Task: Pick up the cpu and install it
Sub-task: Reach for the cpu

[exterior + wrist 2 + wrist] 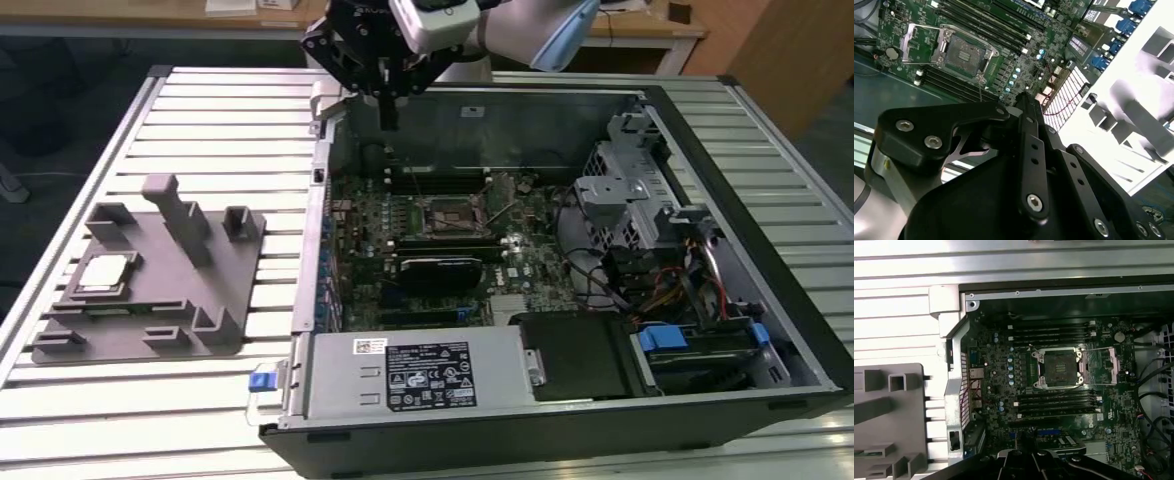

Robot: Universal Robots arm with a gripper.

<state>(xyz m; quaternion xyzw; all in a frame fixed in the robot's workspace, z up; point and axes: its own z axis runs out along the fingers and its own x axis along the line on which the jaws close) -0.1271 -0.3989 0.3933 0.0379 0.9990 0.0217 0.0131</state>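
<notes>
Pick-up not yet begun: the gripper (388, 120) hangs empty over the case, well apart from the cpu (104, 273).

The cpu lies flat in a seat of the grey fixture (200, 290) on the slatted table (80, 130), at the exterior view's left, outside the open computer case (641, 110). The gripper hovers above the case's far wall with its fingers drawn together and nothing between them. Below it the motherboard socket (451, 212) stands unlatched and bare, so the work appears to be at the reaching stage. By this judgement, the grasp calls for parted fingers brought squarely over the thin chip's edges.
</notes>
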